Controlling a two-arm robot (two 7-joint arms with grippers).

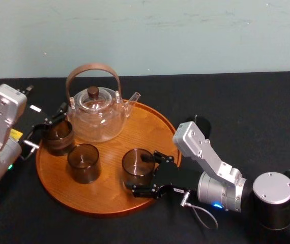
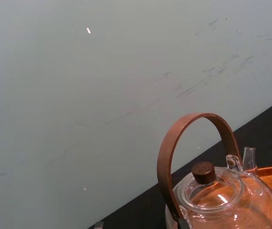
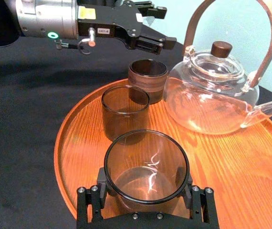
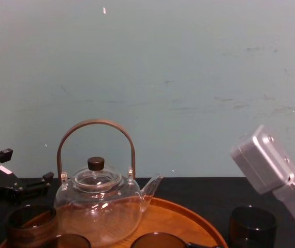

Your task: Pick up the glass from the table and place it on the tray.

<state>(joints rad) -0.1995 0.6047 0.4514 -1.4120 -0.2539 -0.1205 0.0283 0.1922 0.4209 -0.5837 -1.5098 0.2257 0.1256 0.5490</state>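
A smoky brown glass is held upright just above the orange-brown wooden tray, near its front right. My right gripper reaches in from the right and is shut on this glass, one finger against each side. A second glass stands on the black table behind my right arm, also in the chest view. At the tray's left edge my left gripper hangs open, just beside and behind another glass, holding nothing.
A clear glass teapot with an arched brown handle takes up the back of the tray. One more brown glass stands between the left glass and the held one. Bare black cloth lies right of the tray.
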